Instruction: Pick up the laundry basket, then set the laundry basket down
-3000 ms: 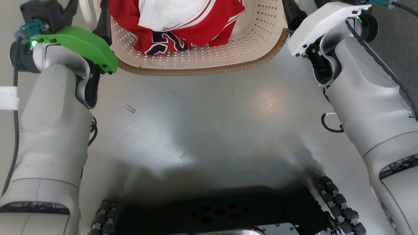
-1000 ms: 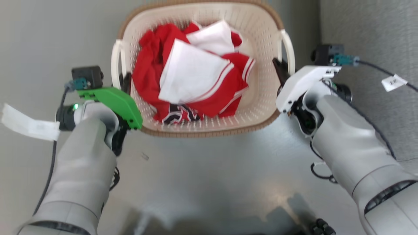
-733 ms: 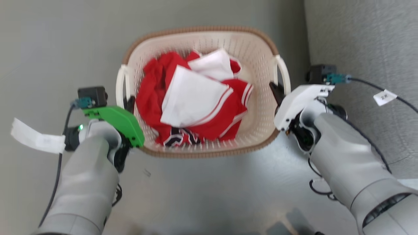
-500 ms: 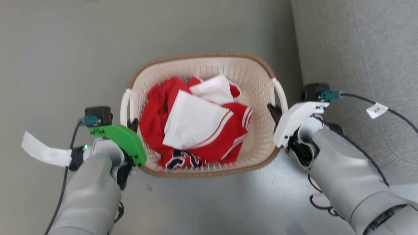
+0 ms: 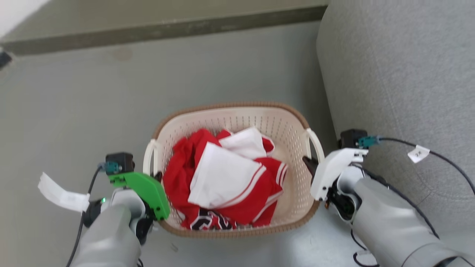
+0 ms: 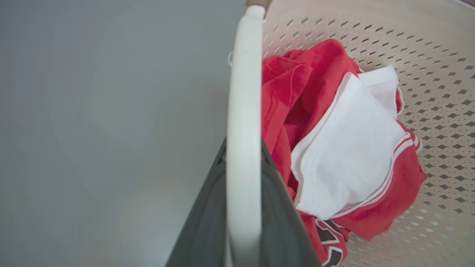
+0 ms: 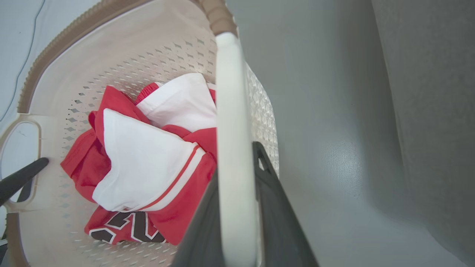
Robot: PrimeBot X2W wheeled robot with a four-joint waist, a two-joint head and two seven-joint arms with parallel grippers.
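Note:
The laundry basket [image 5: 230,108] is cream, perforated and brown-rimmed, and hangs level between my two arms, seemingly off the grey floor. My left gripper [image 5: 155,175] is shut on the basket's left loop handle [image 5: 149,159]. In the left wrist view that white handle [image 6: 243,111] runs up between my dark fingers [image 6: 284,222]. My right gripper [image 5: 308,163] is shut on the right loop handle [image 5: 315,144]. In the right wrist view the handle [image 7: 233,141] sits between the fingers [image 7: 276,211] the same way. The left gripper's dark fingers [image 7: 18,178] poke through the far handle there.
Red and white clothes [image 5: 222,178] lie bunched inside the basket. A grey upholstered sofa [image 5: 400,74] stands close on the right, almost at my right wrist. A wall base [image 5: 167,29] crosses the top, with open grey floor [image 5: 92,92] ahead and to the left.
The head camera has risen, so the whole picture slid down and now shows the wall base and more sofa. Both grippers closed on the handles; the basket shifted against the floor marks, as if lifted.

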